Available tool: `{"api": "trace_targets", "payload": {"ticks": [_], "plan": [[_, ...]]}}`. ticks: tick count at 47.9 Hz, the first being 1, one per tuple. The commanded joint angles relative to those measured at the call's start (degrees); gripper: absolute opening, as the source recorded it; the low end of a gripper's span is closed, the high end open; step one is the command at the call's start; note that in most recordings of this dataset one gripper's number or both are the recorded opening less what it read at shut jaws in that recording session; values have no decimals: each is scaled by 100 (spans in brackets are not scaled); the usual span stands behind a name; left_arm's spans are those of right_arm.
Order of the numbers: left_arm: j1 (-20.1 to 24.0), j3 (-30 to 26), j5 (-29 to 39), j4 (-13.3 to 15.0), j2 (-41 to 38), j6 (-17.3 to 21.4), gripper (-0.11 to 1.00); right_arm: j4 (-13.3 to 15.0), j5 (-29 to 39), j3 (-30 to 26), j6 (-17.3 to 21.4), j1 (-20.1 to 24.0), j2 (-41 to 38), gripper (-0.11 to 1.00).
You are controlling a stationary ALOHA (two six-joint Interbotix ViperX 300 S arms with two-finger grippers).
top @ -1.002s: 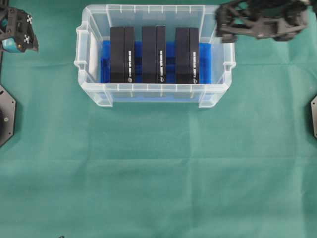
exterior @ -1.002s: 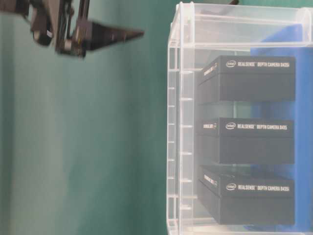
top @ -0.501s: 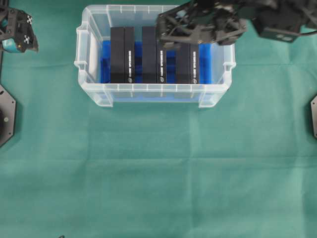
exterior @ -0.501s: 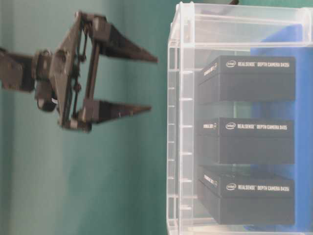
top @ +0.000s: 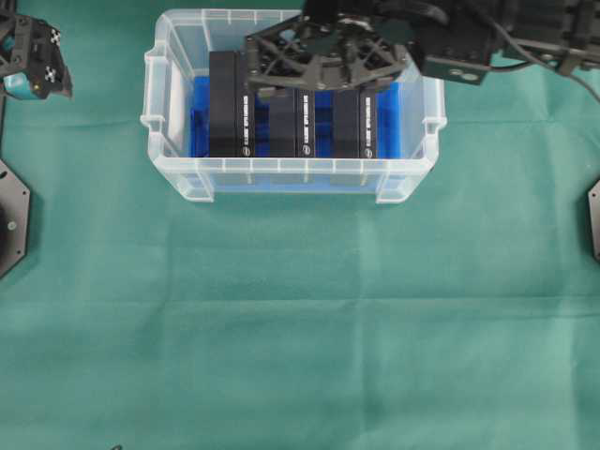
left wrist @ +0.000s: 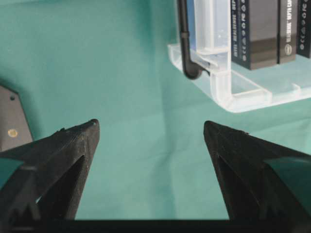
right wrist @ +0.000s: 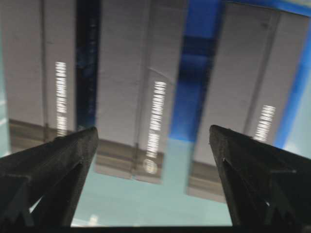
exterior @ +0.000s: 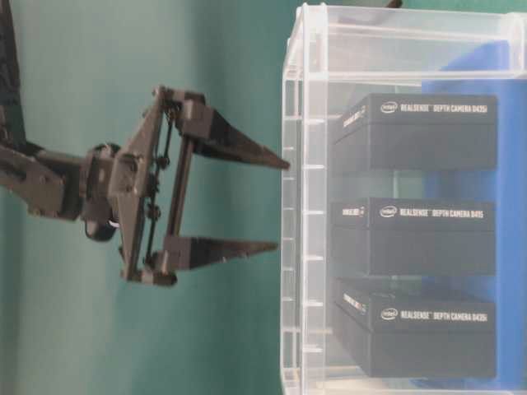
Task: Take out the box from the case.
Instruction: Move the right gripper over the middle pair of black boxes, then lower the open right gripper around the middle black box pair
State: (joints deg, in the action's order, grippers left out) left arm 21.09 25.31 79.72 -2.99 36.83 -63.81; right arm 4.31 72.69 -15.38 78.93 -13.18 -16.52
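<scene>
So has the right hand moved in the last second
Yes. In the overhead view the right hand has swung leftward from beyond the case's right end to above the middle box, hand open, not yet gripping.

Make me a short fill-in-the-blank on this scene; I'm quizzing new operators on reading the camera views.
1. The case holds ___ black boxes.
2. The cloth lining the case's bottom is ___.
3. The right gripper, fingers spread, hovers above the ___ box.
4. The left gripper holds ___.

Missing words: three; blue; middle; nothing
</scene>
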Motion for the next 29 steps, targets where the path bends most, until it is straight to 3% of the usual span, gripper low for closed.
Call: {"api": "trace_targets", "payload": {"ticks": [1, 17, 29], "plan": [[0, -62, -18, -9, 26, 26, 89, -35, -79, -246, -18, 44, 9, 94], [0, -62, -26, -9, 35, 44, 89, -70, -79, -694, -53, 79, -334, 94], [0, -62, -26, -9, 26, 44, 89, -70, -62, -712, -53, 79, -352, 94]]}}
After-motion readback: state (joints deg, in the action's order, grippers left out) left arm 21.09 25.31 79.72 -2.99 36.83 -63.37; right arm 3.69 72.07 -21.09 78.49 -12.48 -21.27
